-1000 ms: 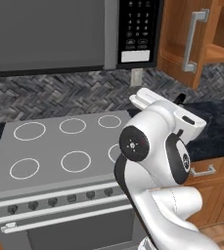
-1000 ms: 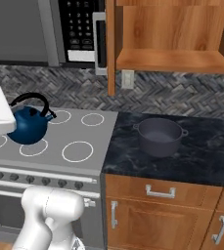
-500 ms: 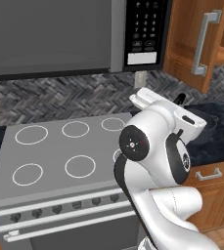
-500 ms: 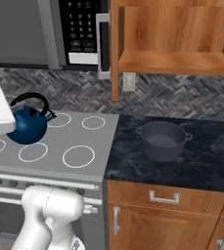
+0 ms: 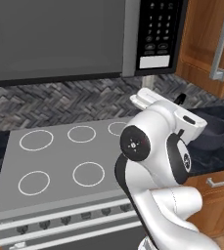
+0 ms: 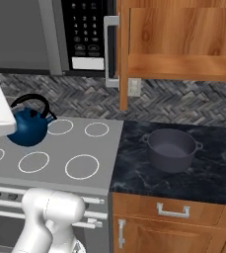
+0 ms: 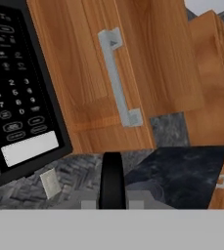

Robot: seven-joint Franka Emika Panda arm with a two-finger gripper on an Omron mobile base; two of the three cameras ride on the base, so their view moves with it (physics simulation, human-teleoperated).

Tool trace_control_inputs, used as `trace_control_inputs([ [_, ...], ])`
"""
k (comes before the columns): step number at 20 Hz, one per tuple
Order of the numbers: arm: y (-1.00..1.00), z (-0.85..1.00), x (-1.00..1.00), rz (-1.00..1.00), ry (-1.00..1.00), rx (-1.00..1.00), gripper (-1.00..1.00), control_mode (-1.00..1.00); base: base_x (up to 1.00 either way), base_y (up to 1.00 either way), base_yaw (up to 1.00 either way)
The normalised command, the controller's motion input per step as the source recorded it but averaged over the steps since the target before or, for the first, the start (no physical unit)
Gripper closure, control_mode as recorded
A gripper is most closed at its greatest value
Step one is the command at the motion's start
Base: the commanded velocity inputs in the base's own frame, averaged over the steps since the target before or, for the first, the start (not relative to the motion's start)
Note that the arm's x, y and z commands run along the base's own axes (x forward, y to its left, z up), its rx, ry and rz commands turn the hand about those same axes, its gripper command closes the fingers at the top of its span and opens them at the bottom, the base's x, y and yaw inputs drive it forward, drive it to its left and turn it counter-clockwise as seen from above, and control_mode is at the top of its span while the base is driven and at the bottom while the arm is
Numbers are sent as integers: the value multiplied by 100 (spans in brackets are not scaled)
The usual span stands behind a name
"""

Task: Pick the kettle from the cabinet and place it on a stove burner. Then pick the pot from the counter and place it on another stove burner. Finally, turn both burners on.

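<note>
Gripper [image 7: 112, 188] clamped on the black handle of the kettle [image 6: 29, 127], above the cooktop's [image 6: 102, 148] far rings. Pot [image 6: 172, 148] resting right on the counter [image 6: 218, 173], well apart.

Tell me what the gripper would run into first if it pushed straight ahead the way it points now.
Most likely the cabinet door: in the hand view the gripper, shut on the kettle handle, faces the brown door with its silver bar handle. How far off it stands cannot be told.
</note>
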Motion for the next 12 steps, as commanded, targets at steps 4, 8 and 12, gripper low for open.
trace_control_inputs([
  [4,0,0,0,0,0,0,100,100,38,35,0],
  [8,8,0,11,0,0,0,100,-100,14,15,0],
  [12,7,0,41,0,0,0,100,-100,0,0,0],
])
